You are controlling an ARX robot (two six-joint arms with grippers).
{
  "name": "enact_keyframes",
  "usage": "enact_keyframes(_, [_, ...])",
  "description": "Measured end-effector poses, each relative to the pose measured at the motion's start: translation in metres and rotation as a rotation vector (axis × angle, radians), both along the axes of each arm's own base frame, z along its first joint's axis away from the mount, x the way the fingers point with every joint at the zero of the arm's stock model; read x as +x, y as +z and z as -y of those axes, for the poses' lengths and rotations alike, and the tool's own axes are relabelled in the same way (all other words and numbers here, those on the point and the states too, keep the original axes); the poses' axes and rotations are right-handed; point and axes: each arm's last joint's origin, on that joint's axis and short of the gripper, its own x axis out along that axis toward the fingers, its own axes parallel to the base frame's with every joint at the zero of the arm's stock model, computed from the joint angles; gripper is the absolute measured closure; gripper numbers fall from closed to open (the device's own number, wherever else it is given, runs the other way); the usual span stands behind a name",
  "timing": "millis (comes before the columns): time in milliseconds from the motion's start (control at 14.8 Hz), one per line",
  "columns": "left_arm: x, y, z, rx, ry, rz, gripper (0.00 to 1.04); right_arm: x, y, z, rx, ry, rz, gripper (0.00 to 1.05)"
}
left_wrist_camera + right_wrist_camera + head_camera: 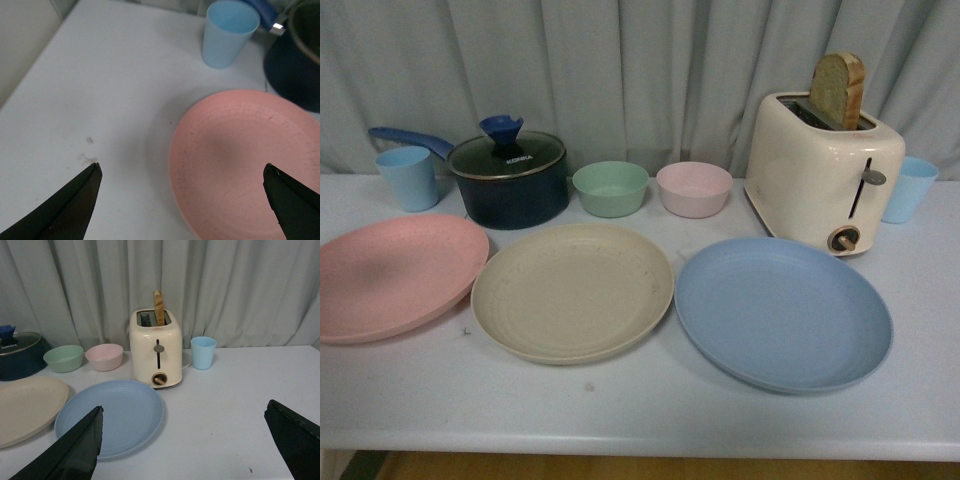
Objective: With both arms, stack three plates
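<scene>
Soft, even, rather dim light, with mild grain throughout.
The white table [640, 410] shows only faint, short shadows under the round matte pink plate [390, 275], beige plate [570, 290] and blue plate [780, 310]. The glossy cream toaster [820, 170] carries pale highlights. In the wrist views the left gripper's black fingers [65, 210] and the right gripper's black fingers [70, 450] look soft-edged.

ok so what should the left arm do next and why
Probably lower the open left pincer onto the rim of the pink plate and grip it. All three plates lie side by side on the table, none stacked, and the pink plate's rim sits between this pincer's spread fingers. The beige plate beside it looks like the natural place to set it.
</scene>
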Motion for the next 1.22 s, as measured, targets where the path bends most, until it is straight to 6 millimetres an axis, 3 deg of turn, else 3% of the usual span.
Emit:
enact_keyframes(135, [0.033, -0.030, -0.029, -0.055, 0.005, -0.082, 0.07, 0.000, 0.000, 0.000, 0.000, 0.000, 0.000, 0.06])
enact_keyframes(270, [0.056, -0.045, -0.046, -0.084, -0.006, -0.098, 0.07, 0.000, 0.000, 0.000, 0.000, 0.000, 0.000, 0.06])
enact_keyframes(473, [0.072, -0.070, -0.042, -0.121, -0.053, -0.138, 0.07, 0.000, 0.000, 0.000, 0.000, 0.000, 0.000, 0.06])
enact_keyframes(676, [0.081, -0.084, -0.042, -0.125, -0.054, -0.139, 0.07, 0.000, 0.000, 0.000, 0.000, 0.000, 0.000, 0.06])
enact_keyframes(878, [0.078, -0.087, -0.046, -0.155, -0.056, -0.144, 0.07, 0.000, 0.000, 0.000, 0.000, 0.000, 0.000, 0.06])
enact_keyframes(1216, [0.069, -0.118, -0.019, -0.239, -0.162, -0.244, 0.07, 0.000, 0.000, 0.000, 0.000, 0.000, 0.000, 0.06])
